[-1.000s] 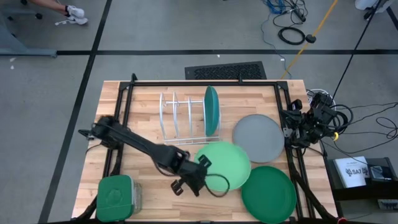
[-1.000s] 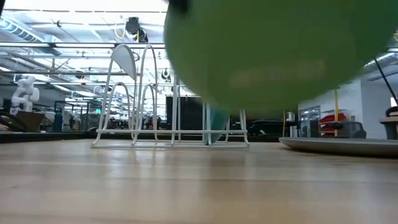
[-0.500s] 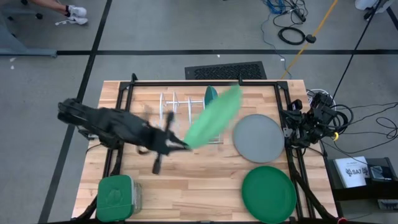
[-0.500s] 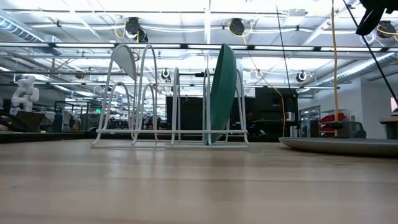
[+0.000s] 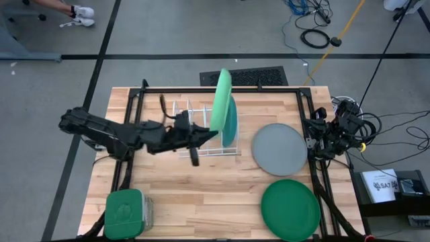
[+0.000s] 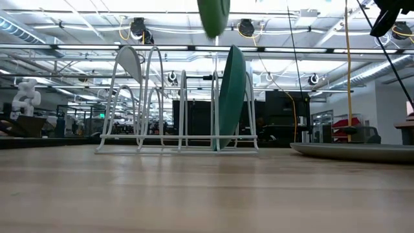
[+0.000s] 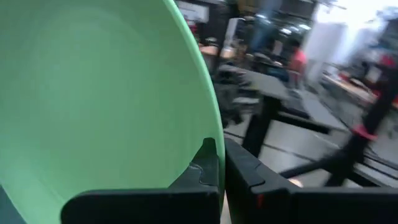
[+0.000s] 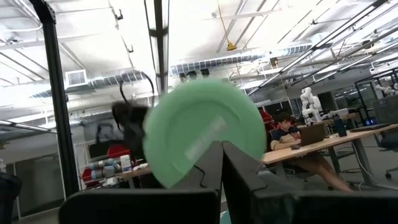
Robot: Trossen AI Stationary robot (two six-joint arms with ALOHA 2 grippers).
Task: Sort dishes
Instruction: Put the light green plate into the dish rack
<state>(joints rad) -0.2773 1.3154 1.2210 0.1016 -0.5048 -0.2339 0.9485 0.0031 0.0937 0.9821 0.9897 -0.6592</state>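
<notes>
My left gripper (image 5: pixel 203 134) is shut on the light mint green plate (image 5: pixel 221 99), which stands on edge high above the white wire rack (image 5: pixel 191 129). The plate also shows in the left wrist view (image 7: pixel 99 99). The teal plate (image 5: pixel 230 125) stands upright in the rack's rightmost slot (image 6: pixel 231 97). The grey plate (image 5: pixel 279 149) lies flat right of the rack, and the dark green plate (image 5: pixel 290 210) lies flat at the near right. My right gripper (image 8: pixel 222 163) is shut and empty, parked at the table's right edge (image 5: pixel 327 138). My left gripper pinches the mint plate's rim (image 7: pixel 210 124) between its two fingers, one on each face, on the side of the plate toward the table's near edge. The fingers come level from the table's left. The plate is upright on edge, lifted clear above the rack (image 6: pixel 213 16).
A green square lidded container (image 5: pixel 124 214) sits at the near left corner. Black frame rails (image 5: pixel 201 89) run along the table's far and side edges. Bare wood lies between the rack and the near edge. A person sits at a desk beyond the table (image 8: pixel 287 134).
My left gripper has carried the mint plate up from the table's near middle toward the far edge. The plate has turned from nearly flat to upright on edge and now stands above the rack beside the teal plate.
</notes>
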